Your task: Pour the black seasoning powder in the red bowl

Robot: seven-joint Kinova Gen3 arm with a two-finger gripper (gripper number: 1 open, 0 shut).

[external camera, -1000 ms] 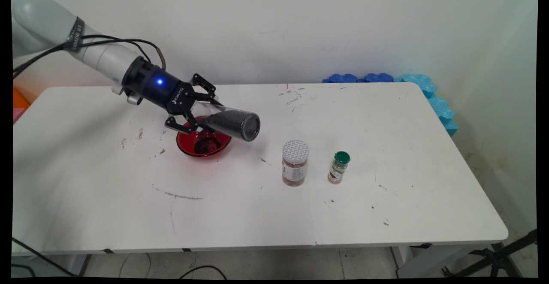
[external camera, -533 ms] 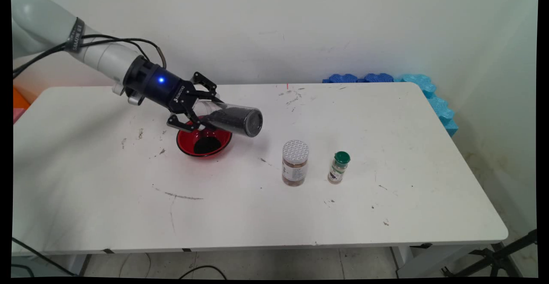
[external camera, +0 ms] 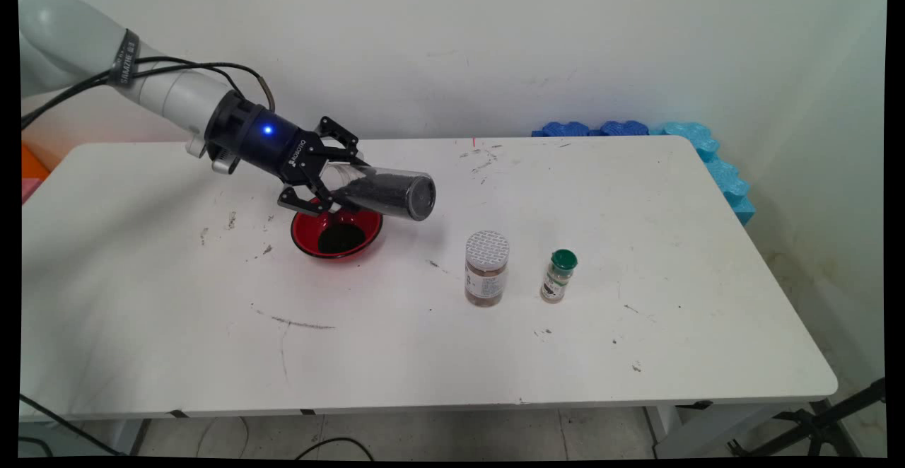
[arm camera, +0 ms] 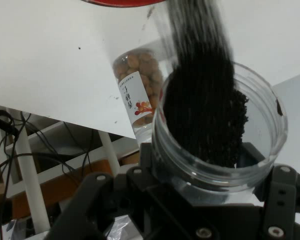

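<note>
A clear jar of dark grains, tipped on its side, is clamped in the gripper above a red bowl holding a dark heap, with a silver-lidded jar and a green-capped bottle standing apart to the right on the white worktop.

Clear jar of black grains, tilted above red bowl.

Fingers clamp a tilted clear jar of dark grains above a red bowl.
</note>
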